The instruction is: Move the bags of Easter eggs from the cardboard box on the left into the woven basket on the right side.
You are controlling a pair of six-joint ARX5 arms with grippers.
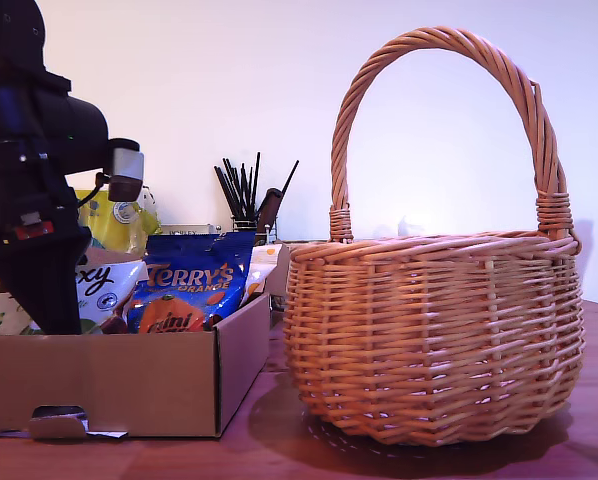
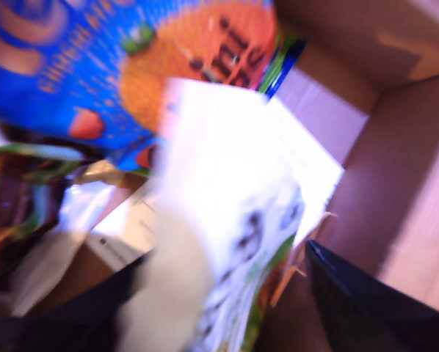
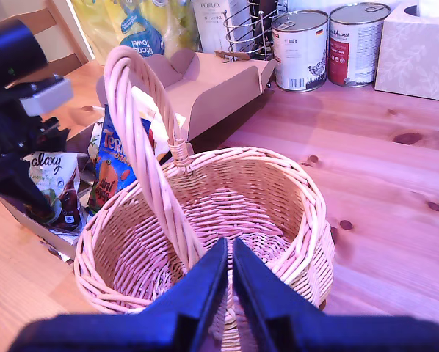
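The blue Terry's Orange bag (image 1: 191,290) and white Galaxy bag (image 1: 104,290) are standing in the cardboard box (image 1: 129,380) at the exterior view's left, half hidden by its wall. My first gripper (image 2: 227,308) is reaching down into it, its fingers straddling a blurred white-green bag (image 2: 234,220); whether it is clamped is unclear. My second gripper (image 3: 230,293), fingers together, is hovering over the woven basket (image 3: 278,220), whose floor is partly hidden.

bags of Easter eggs (image 1: 184,290) in cardboard box (image 1: 119,380), exterior view's left of woven basket (image 1: 434,330)
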